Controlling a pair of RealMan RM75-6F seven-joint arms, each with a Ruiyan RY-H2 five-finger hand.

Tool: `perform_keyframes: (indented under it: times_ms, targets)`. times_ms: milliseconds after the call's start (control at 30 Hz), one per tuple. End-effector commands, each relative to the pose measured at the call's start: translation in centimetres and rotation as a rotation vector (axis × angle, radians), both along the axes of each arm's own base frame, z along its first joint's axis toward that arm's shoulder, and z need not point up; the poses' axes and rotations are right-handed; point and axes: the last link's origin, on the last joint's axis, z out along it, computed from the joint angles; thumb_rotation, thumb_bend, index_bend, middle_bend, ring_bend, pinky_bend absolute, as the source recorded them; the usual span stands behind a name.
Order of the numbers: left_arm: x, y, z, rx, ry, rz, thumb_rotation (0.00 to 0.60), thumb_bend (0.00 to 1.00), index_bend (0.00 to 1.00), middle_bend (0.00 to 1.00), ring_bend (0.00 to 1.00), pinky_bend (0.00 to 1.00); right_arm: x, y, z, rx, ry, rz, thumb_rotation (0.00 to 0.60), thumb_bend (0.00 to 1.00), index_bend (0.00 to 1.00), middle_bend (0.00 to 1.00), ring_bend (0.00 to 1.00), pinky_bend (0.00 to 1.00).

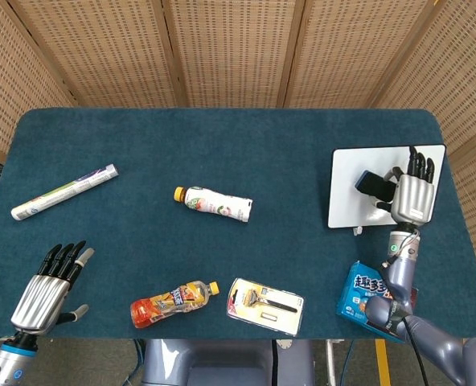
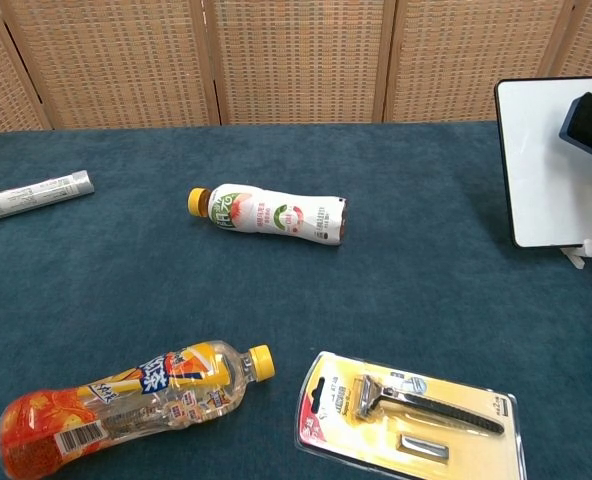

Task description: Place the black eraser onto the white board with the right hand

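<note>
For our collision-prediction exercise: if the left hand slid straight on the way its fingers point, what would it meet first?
The left hand points up-right; its way looks free across the bare table, passing right of the toothpaste tube, though depth is unclear.

On the surface (image 1: 286, 145), the board (image 1: 346, 201) lies far to my right, with my right hand (image 1: 412, 195) over it, holding the eraser (image 1: 371, 184) above it. The snack packet (image 1: 365, 290) lies nearer me than the board. The razor pack (image 1: 265, 305) and juice bottle (image 1: 174, 302) sit along the near edge, the yogurt bottle (image 1: 214, 202) mid-surface, the tube (image 1: 64, 191) far left. My left hand (image 1: 45, 293) rests near the left corner.
</note>
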Motion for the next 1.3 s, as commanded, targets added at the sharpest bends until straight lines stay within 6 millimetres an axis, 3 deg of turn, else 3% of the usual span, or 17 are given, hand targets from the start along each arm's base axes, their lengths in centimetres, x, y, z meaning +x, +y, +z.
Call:
perform_keyframes:
  times_ms: [33, 1300]
  targets:
    - [-0.1, 0.0, 0.0, -0.001, 0.001, 0.006, 0.6, 0.13, 0.0, 0.0, 0.0, 0.0, 0.0, -0.2, -0.3, 0.006, 0.005, -0.003, 0.6, 0.0, 0.54, 0.05, 0.0, 0.0]
    - [-0.3, 0.1, -0.2, -0.008, 0.013, 0.019, 0.6, 0.13, 0.0, 0.0, 0.0, 0.0, 0.3, -1.6, -1.8, 0.028, 0.026, -0.026, 0.6, 0.0, 0.54, 0.05, 0.0, 0.0]
